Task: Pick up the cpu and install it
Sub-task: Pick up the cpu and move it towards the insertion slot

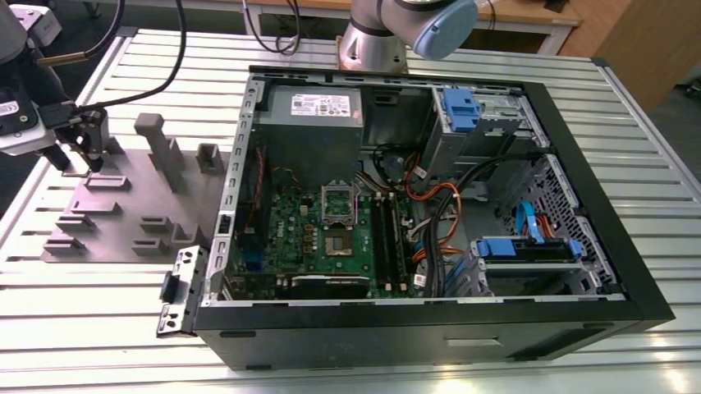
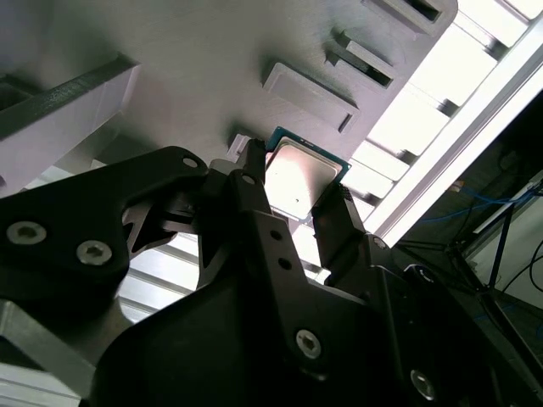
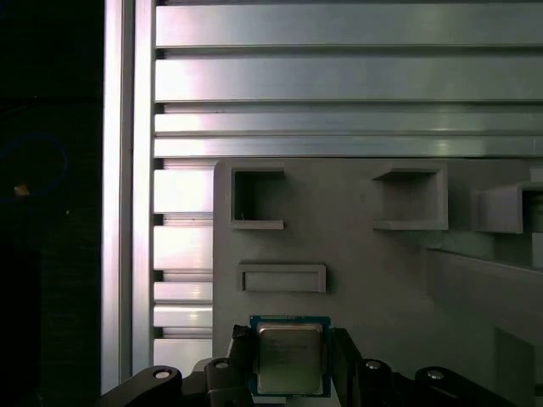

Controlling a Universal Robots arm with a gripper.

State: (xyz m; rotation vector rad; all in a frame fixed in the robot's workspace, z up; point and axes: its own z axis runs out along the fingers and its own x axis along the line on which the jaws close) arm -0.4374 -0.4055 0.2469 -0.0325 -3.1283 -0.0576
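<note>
1. The pincer, closed on opposite edges of the cpu, at the grey fixture beside the computer case.
2. Risk: so thin an edge grip could let the chip tilt or slip free.

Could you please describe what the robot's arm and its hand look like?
The arm is a silver-grey metal tube with a pale blue joint cap. The hand is matt black, built of angular linkage plates fastened with silver screws, and it ends in two slim fingers. Black cables loop beside its wrist.
</note>
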